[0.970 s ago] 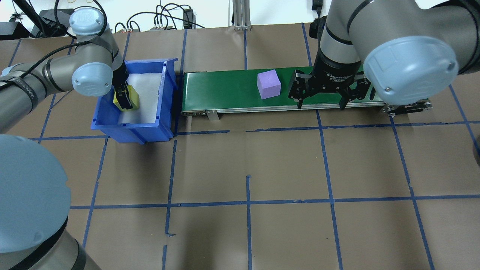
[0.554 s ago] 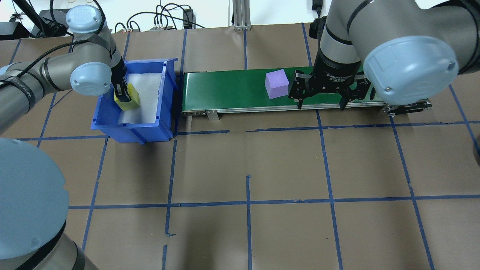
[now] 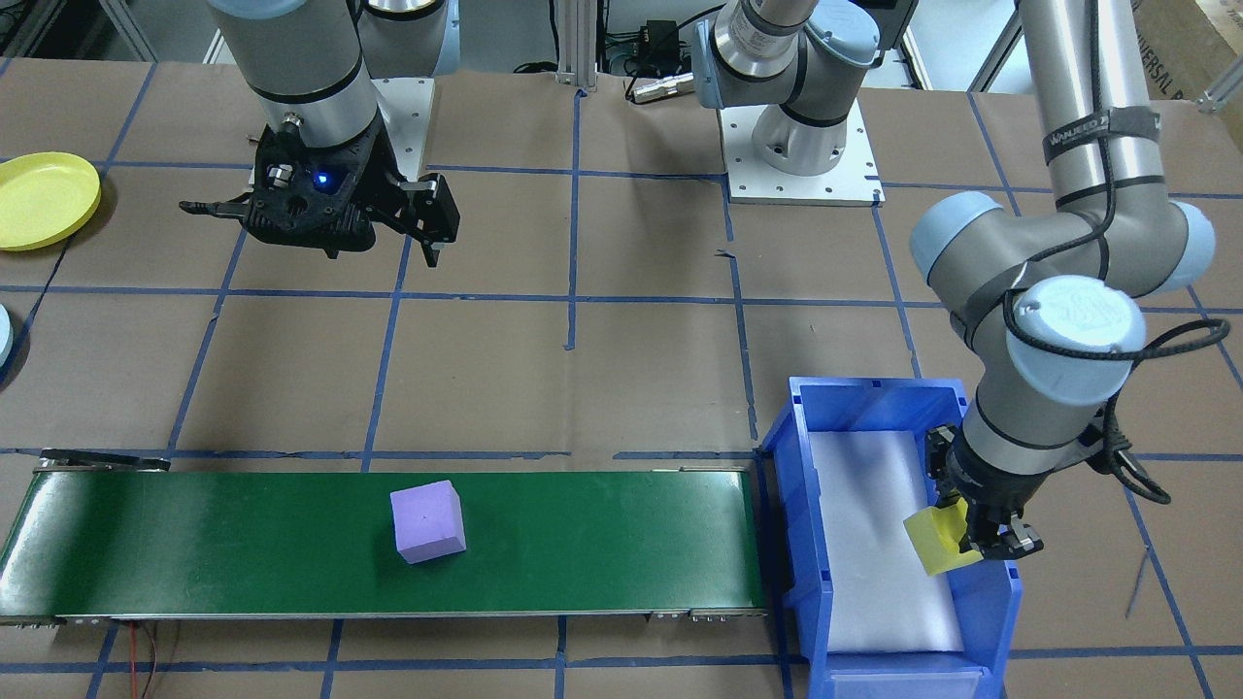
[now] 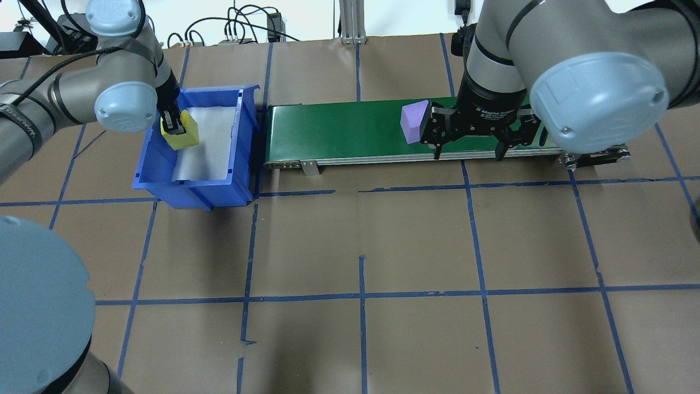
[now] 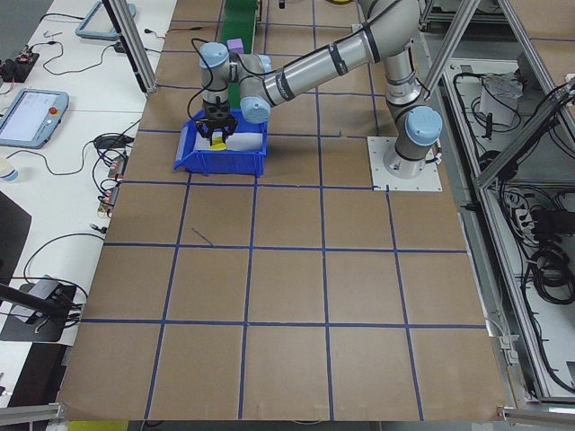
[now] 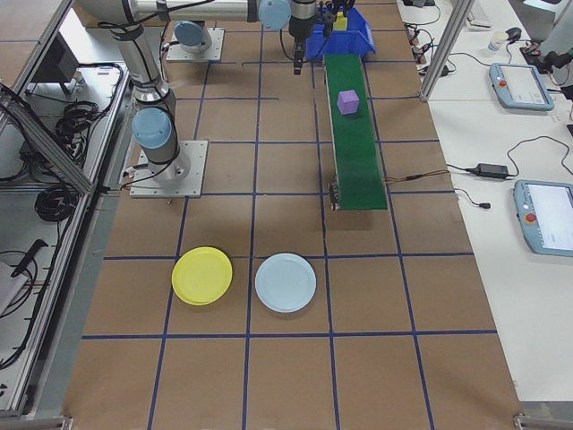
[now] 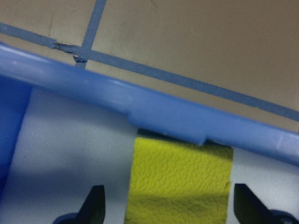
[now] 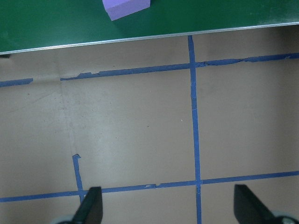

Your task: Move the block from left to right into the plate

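Now the purple block (image 4: pixel 414 121) sits farther right.

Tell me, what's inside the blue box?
Inside the blue bin lies a white liner. The left hand is shut on a yellow block there, near one wall. The arm hides that corner, so anything under it can't be seen.
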`<action>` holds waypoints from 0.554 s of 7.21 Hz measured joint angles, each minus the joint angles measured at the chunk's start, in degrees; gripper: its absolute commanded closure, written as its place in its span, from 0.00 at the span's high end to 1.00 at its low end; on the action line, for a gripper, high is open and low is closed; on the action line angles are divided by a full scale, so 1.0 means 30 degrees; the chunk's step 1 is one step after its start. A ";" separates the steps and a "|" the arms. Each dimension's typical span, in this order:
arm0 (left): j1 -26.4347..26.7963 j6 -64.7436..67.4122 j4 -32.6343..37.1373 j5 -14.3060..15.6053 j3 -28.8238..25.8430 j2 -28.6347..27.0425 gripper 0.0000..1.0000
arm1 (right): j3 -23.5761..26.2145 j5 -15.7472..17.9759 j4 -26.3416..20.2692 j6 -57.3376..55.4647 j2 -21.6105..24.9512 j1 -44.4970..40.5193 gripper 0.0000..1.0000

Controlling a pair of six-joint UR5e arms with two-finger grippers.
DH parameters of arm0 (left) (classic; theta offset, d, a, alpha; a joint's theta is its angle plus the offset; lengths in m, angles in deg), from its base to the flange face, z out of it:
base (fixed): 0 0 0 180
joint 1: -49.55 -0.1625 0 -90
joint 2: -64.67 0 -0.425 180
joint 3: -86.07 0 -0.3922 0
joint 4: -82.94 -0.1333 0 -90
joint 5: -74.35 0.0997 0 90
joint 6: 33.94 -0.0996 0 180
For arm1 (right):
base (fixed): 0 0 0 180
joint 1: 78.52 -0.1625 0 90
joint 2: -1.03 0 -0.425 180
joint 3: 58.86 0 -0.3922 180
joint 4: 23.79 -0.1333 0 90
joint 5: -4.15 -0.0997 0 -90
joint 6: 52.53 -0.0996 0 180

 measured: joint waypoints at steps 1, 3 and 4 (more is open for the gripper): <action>0.0468 -0.1266 -0.0034 -0.0631 -0.0413 0.0564 0.04 | 0.0000 0.0000 0.0000 0.0001 -0.0001 0.0012 1.00; 0.1885 -0.2406 -0.0030 -0.2178 -0.1566 0.0899 0.03 | 0.0000 0.0001 -0.0011 0.0000 -0.0005 0.0067 1.00; 0.2696 -0.2482 -0.0028 -0.3132 -0.1809 0.0754 0.03 | 0.0005 0.0000 0.0063 0.0031 -0.0018 0.0126 1.00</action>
